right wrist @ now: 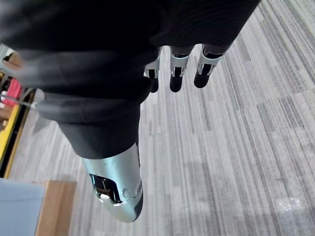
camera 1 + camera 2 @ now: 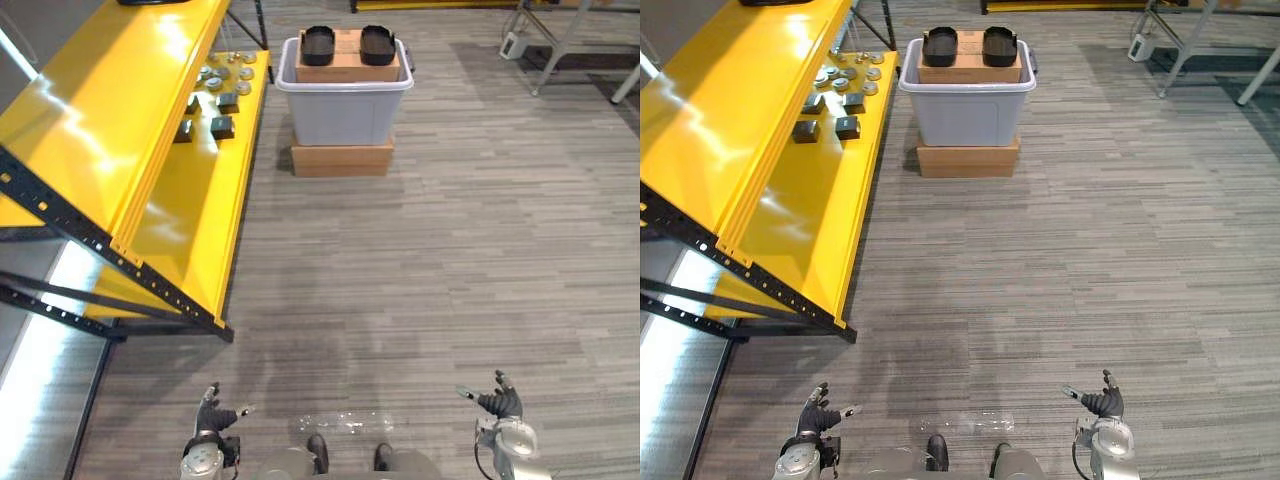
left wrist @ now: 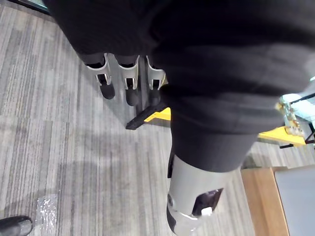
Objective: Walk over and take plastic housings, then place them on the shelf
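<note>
— Where are the housings?
— Two black housings (image 2: 318, 45) lie side by side on top of a box (image 2: 347, 70), straight ahead of me across the floor (image 2: 450, 260). The box sits in a grey bin (image 2: 343, 115) and rises above its rim. The bin stands on a lower box (image 2: 342, 158).
— And the shelf?
— The yellow shelf (image 2: 140, 110) runs along my left, with one board above another on a dark frame. Small dark and round parts (image 2: 222, 126) lie on the lower board, toward its far end. The bin stands just beside that end, not touching it.
— Where are your hands?
— My left hand (image 2: 210, 412) is low at the near edge of the eye views, and my right hand (image 2: 500, 403) is the same on the other side. Both are over the floor and well apart from the bin and the housings.
— Are they holding anything?
— No. In the left wrist view my fingers (image 3: 129, 86) hang straight in a row, the thumb (image 3: 189, 206) held apart, with only floor and a corner of the shelf past them. The right wrist view shows the same on that side: straight fingers, thumb off to one side, floor beyond. Both hands are wide and empty
</note>
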Controlling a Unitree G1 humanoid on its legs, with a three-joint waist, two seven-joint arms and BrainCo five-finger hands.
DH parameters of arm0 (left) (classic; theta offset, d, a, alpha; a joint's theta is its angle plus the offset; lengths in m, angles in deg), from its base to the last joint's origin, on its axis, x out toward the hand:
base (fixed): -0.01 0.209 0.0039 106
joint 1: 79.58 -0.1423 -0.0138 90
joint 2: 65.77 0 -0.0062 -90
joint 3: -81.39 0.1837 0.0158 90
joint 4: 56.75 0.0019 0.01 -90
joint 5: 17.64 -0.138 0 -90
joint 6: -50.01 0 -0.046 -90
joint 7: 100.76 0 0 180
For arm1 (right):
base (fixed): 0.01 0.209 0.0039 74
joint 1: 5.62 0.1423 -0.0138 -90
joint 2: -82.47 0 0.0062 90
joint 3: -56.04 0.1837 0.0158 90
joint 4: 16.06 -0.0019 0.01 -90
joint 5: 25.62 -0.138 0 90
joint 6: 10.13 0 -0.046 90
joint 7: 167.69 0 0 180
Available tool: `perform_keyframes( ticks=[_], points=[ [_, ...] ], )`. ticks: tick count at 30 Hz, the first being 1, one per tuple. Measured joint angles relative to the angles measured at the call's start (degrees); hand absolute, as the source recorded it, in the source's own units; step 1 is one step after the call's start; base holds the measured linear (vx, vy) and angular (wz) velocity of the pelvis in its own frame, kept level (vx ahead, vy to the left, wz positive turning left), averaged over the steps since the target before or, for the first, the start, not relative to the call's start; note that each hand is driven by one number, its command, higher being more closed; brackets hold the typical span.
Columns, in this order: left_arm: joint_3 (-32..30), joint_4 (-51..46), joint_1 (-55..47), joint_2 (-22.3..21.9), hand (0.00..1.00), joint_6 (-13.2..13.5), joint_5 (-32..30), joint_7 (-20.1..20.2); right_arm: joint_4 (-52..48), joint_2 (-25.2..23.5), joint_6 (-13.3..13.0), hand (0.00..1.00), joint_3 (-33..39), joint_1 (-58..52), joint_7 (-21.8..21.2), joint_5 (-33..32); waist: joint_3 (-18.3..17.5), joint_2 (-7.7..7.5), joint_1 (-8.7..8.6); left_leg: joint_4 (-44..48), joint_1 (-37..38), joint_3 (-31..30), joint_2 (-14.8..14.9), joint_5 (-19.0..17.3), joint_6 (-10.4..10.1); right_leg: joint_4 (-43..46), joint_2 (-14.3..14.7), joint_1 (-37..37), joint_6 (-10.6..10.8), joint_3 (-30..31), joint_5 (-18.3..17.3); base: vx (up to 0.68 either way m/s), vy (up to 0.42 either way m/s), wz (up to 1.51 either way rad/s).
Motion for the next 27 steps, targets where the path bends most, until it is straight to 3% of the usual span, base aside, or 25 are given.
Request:
perform_keyframes(
  ticks=[1,2,4,5,6,7,8,9,10,11,12,13,15,17,18,20,22,23,24,25,26,27],
  points=[
    [0.0,0.0,0.5,0.0,0.00,0.0,0.4,-0.1,0.0,0.4,0.0,0.00,0.0,0.4,0.4,0.0,0.5,0.36,-0.49,-0.8,0.7,-0.6,0.3,0.0,0.0,-2.4,0.7,-1.0,-0.4,-0.2,0.4,0.39,-0.039,0.49],
    [0.0,0.0,1.5,-0.2,0.00,0.0,0.4,-0.7,0.0,1.2,0.0,0.00,0.1,1.0,0.8,0.0,1.6,0.71,-1.40,-2.7,2.8,-1.6,1.1,0.0,-0.2,-8.1,2.1,-2.8,-1.5,-0.9,3.0,0.34,-0.048,0.45],
    [0.0,0.0,2.0,-0.1,0.00,0.0,0.4,-1.2,0.0,2.0,0.0,0.00,0.1,1.2,1.5,-0.1,1.9,0.28,-1.83,-5.0,6.1,-2.9,1.7,-0.9,-2.1,-19.3,2.8,-5.1,-2.2,-1.7,11.3,0.56,-0.127,0.55],
    [0.1,0.1,2.1,-0.3,0.00,0.0,0.4,-1.2,-0.1,2.1,0.1,0.00,0.4,1.0,1.9,-0.1,1.7,-0.03,-2.06,-4.8,7.7,-4.1,2.2,-2.1,-4.3,-19.2,2.6,-5.7,-4.2,-1.7,17.5,0.56,-0.150,0.57],
    [0.0,0.1,2.0,-0.3,0.00,0.0,0.4,-1.2,-0.1,2.0,0.1,0.00,0.4,1.0,1.9,-0.1,1.5,-0.07,-2.15,-4.2,8.2,-4.4,2.6,-2.7,-5.2,-17.4,2.3,-5.8,-7.3,-1.9,19.8,0.70,-0.238,0.37],
    [-0.1,0.2,2.1,-0.5,0.00,0.0,0.4,-1.2,-0.4,1.9,0.1,0.00,0.4,1.3,1.8,-0.1,1.3,0.37,-1.89,-0.9,7.3,-4.1,4.1,-2.8,-6.9,-11.8,2.5,-7.5,-10.8,-2.7,16.0,0.59,-0.242,0.16],
    [-0.4,0.3,2.1,-0.7,0.00,0.0,0.4,-1.2,-1.4,1.7,0.1,0.00,0.2,1.9,1.7,-0.1,1.3,0.37,-1.71,4.9,5.6,-3.8,4.9,-1.6,-9.6,-8.3,2.5,-7.3,-11.9,-3.0,12.3,0.59,-0.242,0.06],
    [-0.4,0.3,2.0,-0.8,0.00,0.0,0.4,-1.2,-2.3,1.6,0.1,0.00,0.2,2.1,1.6,-0.1,1.2,0.42,-1.66,8.8,4.4,-3.6,5.1,-0.3,-11.5,-7.5,2.6,-6.6,-12.2,-3.1,10.8,0.63,-0.252,0.09],
    [-0.5,0.4,1.6,-1.2,0.00,-0.1,0.4,-1.1,-3.6,1.6,0.0,0.00,0.1,2.1,1.6,-0.1,1.3,0.56,-1.69,18.5,1.9,-3.7,6.3,4.3,-13.1,-7.3,3.0,-3.6,-12.5,-3.1,8.2,0.52,-0.194,0.05],
    [-0.6,0.4,1.4,-1.4,0.00,-0.1,0.4,-1.1,-3.9,1.7,-0.1,0.00,0.0,2.2,1.6,-0.1,1.3,0.53,-1.55,24.7,0.3,-3.6,7.2,6.6,-13.3,-8.1,3.6,-1.4,-12.7,-2.7,7.3,0.72,-0.280,0.01],
    [-0.6,0.6,1.1,-1.5,0.00,0.0,0.4,-1.0,-3.9,1.6,-0.1,0.00,-0.6,2.4,1.6,-0.1,1.4,0.71,-1.32,37.3,-3.5,-2.5,10.0,6.1,-12.9,-10.8,5.2,3.9,-12.8,-2.3,6.2,0.53,-0.200,-0.15],
    [-0.6,0.8,1.0,-1.6,0.00,0.0,0.4,-1.0,-3.9,1.6,-0.2,0.00,-1.6,2.4,1.6,-0.1,1.6,0.51,-0.62,46.7,-6.6,-0.5,12.0,4.7,-10.7,-14.0,6.7,9.1,-13.0,-1.4,5.9,0.50,-0.178,-0.25],
    [-0.5,0.9,0.7,-2.1,0.00,0.0,0.4,-0.8,-3.6,1.6,-0.4,0.00,-1.7,2.4,1.6,-0.5,1.7,0.18,1.07,50.0,-13.1,1.8,12.0,2.2,-6.6,-20.1,7.7,16.7,-13.1,0.6,5.8,0.54,-0.100,-0.45],
    [-0.5,0.9,0.0,-2.3,0.00,0.0,0.5,-0.8,-2.8,1.6,-0.3,0.00,-1.7,2.4,1.6,-0.9,1.9,-0.05,1.69,44.4,-17.7,2.4,10.1,1.3,-5.2,-23.9,7.7,21.0,-12.8,2.0,5.7,0.39,-0.022,-0.35],
    [-0.4,0.9,-0.8,-2.3,0.00,0.0,0.5,-0.8,-2.0,1.6,-0.3,0.00,-1.7,2.4,1.6,-1.2,2.2,-0.31,1.84,36.4,-20.8,2.4,7.7,1.4,-5.5,-26.6,7.2,24.1,-12.1,2.7,5.3,0.42,0.031,-0.27],
    [-0.3,0.9,-2.1,-2.7,0.00,0.0,0.5,-0.8,-0.5,1.8,-0.3,0.00,-1.3,1.8,1.7,-1.5,2.3,-0.05,2.21,17.6,-22.8,2.3,4.2,4.2,-9.0,-29.8,6.7,28.3,-10.8,3.9,4.6,0.48,0.042,-0.33],
    [-0.3,1.0,-3.1,-4.5,0.00,-0.1,0.5,-0.8,1.7,2.6,-0.1,0.00,-0.6,1.4,2.0,-1.5,2.0,2.99,3.98,0.7,-24.7,2.1,3.6,9.5,-12.0,-33.6,8.1,32.3,-8.8,6.1,3.5,0.44,0.126,-0.57],
    [-0.3,1.3,-3.1,-4.8,0.00,-0.1,0.5,-0.8,2.8,2.7,0.2,0.00,-0.5,1.4,2.1,-1.4,1.7,3.77,4.74,-0.1,-26.1,1.7,3.9,11.3,-10.9,-34.5,8.6,34.0,-7.4,6.7,2.3,0.50,0.199,-0.61],
    [-0.4,1.6,-3.1,-4.7,0.00,-0.2,0.5,-0.8,3.3,1.9,0.9,0.00,-0.7,1.3,2.0,-1.4,1.6,2.93,5.03,1.7,-26.4,1.0,3.1,15.8,-8.8,-34.5,7.6,35.5,-6.2,7.2,0.7,0.57,0.225,-0.36],
    [-0.5,1.9,-3.5,-4.8,0.00,-0.3,0.5,-0.8,3.2,1.3,1.2,0.00,-1.7,1.1,2.0,-1.3,0.3,1.68,4.66,2.7,-26.4,0.9,1.2,19.2,-4.9,-31.5,5.3,35.5,-4.2,7.7,-1.4,0.69,0.205,-0.15],
    [-0.5,2.2,-3.0,-5.4,0.00,-0.3,0.5,-0.8,3.3,1.2,1.2,0.00,-1.5,0.7,1.9,-1.3,0.2,0.76,4.35,4.7,-26.7,1.2,0.2,18.9,-2.2,-26.7,3.8,33.8,-2.2,7.8,-2.6,0.84,0.226,-0.02],
    [-0.6,3.0,-2.2,-5.9,0.00,-0.4,0.6,-0.7,3.8,0.7,1.2,0.00,-0.9,0.6,1.9,-1.1,0.0,-0.37,4.57,7.5,-26.5,2.1,-0.9,15.6,-0.8,-16.1,2.0,30.0,0.0,8.4,-3.4,0.70,0.169,0.07]
  ],
)
